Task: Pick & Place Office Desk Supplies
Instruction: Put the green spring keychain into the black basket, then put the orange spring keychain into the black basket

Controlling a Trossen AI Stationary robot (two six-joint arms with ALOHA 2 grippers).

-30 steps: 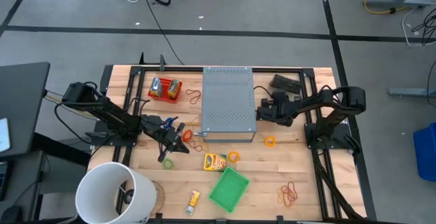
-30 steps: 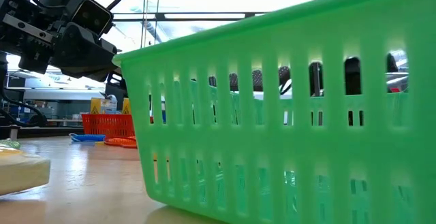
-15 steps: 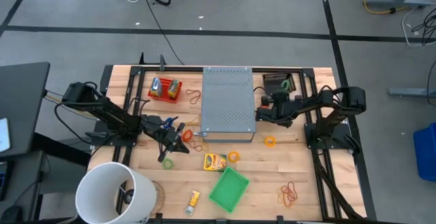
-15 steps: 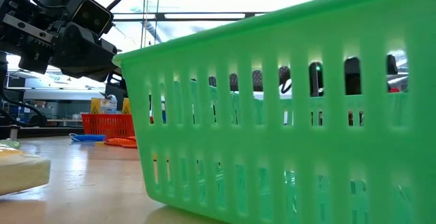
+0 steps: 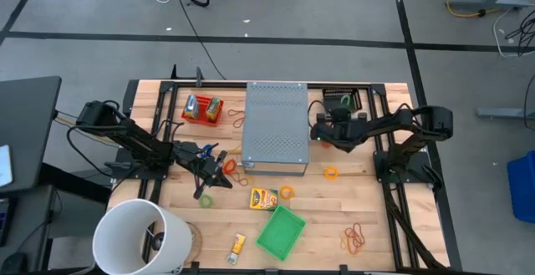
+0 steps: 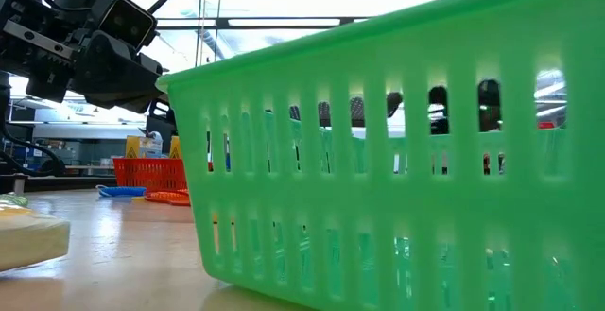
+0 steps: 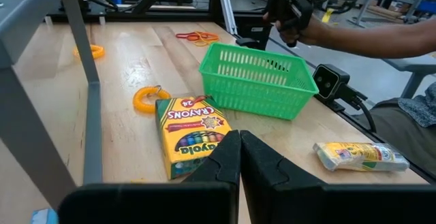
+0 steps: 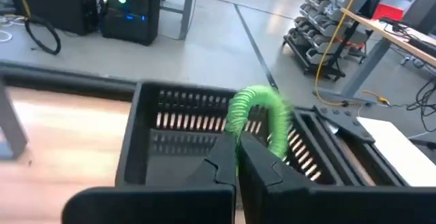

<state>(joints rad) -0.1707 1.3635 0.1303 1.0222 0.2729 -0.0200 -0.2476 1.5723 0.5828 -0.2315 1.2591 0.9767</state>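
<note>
Pinching a thin green rubber-band loop (image 8: 262, 112), the right gripper (image 5: 318, 132) hangs just beside the grey perforated metal box (image 5: 277, 127), near a black slotted tray (image 8: 197, 139). Left gripper (image 5: 224, 165), fingers pressed together and empty, hovers over bare wood near the Crayons box (image 7: 191, 134) and green slotted basket (image 7: 257, 81).

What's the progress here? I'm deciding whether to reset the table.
Early, it seems. In hand: the right gripper is shut on a green rubber band over the black basket. Left: the crayon box, an orange band and the bands near the green basket. The left gripper is shut, empty.
</note>
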